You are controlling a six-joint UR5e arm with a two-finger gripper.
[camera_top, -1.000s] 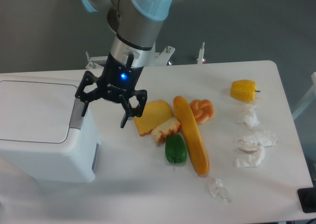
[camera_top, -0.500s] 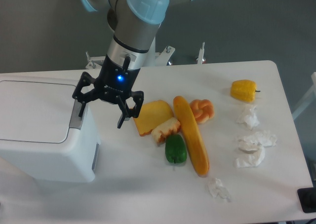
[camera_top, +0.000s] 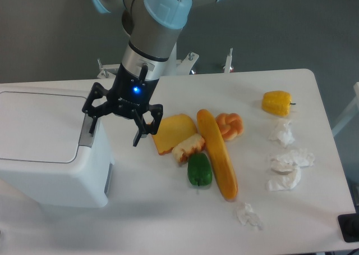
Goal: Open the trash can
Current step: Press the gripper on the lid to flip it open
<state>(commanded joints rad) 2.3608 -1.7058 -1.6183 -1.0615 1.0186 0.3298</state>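
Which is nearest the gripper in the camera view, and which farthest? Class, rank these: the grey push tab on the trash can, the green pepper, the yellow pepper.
From the gripper, nearest first:
1. Grey push tab, on the trash can, at the gripper's left finger.
2. Green pepper, mid-table, to the camera's right.
3. Yellow pepper, far right of the table.

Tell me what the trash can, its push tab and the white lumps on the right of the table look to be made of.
Trash can: likely moulded plastic, smooth white with a soft sheen and rounded corners. Push tab: a grey strip at the lid's edge, matte, probably plastic too. White lumps: crumpled paper or tissue, judging by the sharp creases and irregular folds; which of the two is unclear.
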